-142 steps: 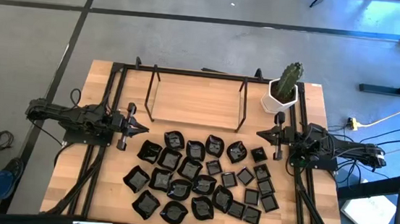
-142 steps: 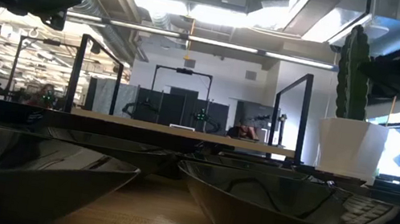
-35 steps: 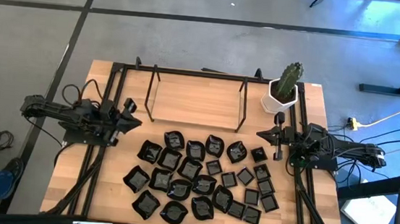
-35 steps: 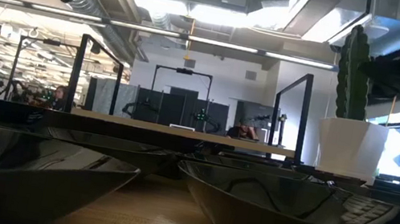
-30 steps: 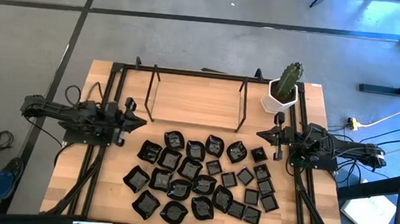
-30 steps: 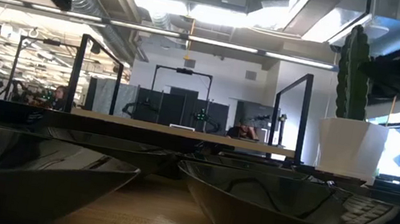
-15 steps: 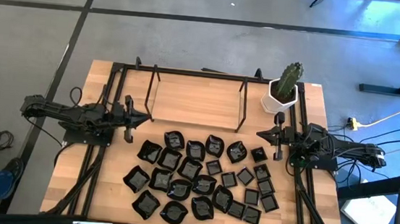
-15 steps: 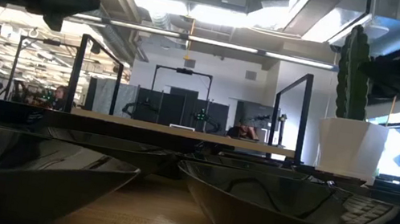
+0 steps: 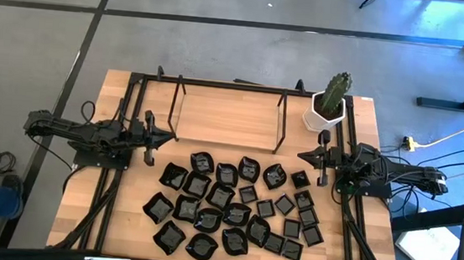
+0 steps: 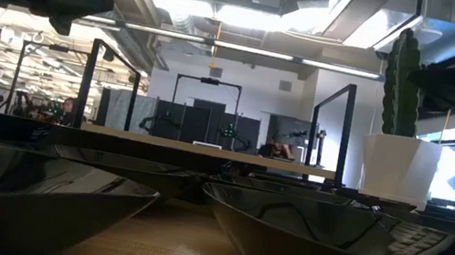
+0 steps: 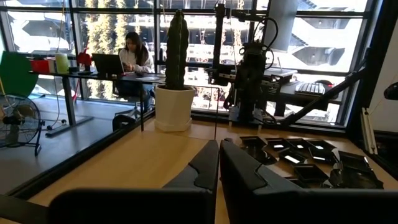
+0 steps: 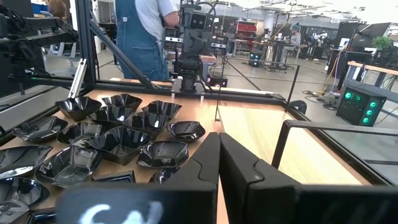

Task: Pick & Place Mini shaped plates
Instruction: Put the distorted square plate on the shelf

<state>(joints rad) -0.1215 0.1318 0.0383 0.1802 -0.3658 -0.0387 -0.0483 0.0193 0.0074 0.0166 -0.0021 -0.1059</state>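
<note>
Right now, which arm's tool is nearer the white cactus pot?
Right. The right tool sits just in front of the white cactus pot, at the table's right edge; the left tool is across the table, beyond the wooden shelf.

Two matte black jointed arms, left arm (image 9: 80, 132), right arm (image 9: 380, 170), black cables looped along them, dark tapered two-piece fingers (image 11: 205, 167)

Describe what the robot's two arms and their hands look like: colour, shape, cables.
Both arms are dark, jointed and slender, with black cables looping along them. The left hand and right hand each taper to two dark, blocky, wedge-shaped fingers. No markings are readable.
</note>
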